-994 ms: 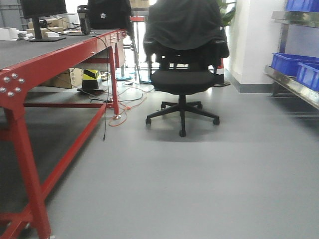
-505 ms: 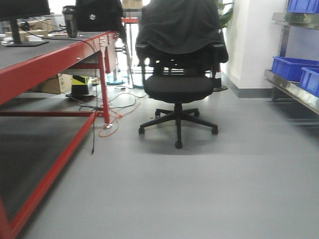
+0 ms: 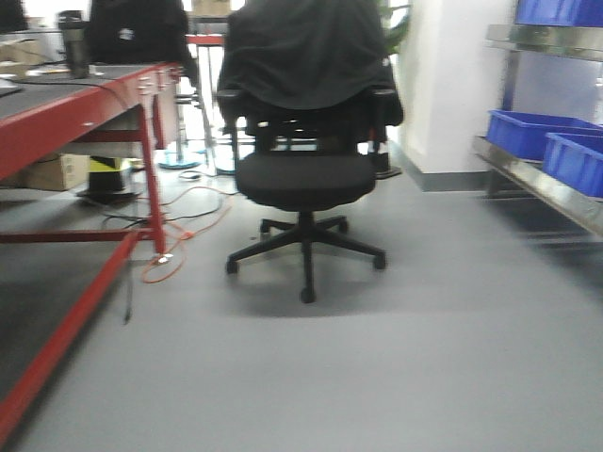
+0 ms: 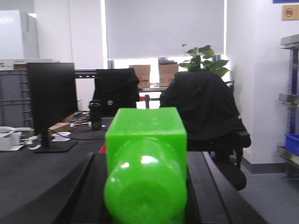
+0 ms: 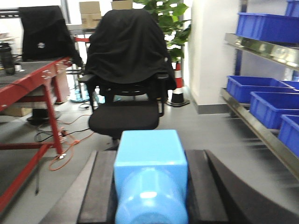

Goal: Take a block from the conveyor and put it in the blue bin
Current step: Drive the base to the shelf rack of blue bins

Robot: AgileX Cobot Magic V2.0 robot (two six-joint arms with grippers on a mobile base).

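The left end effector is closed tight on a green block, which points straight out ahead. The right end effector squeezes a light blue block the same way. The blue bins sit far off on the right, on a shelf, so I think the right arm is nearer them.

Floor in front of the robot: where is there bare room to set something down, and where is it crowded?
Bare: the grey floor between the red table and the shelf of blue bins, nearer than the office chair. Crowded: by the table leg, where an orange cable loops, and around the chair's base.
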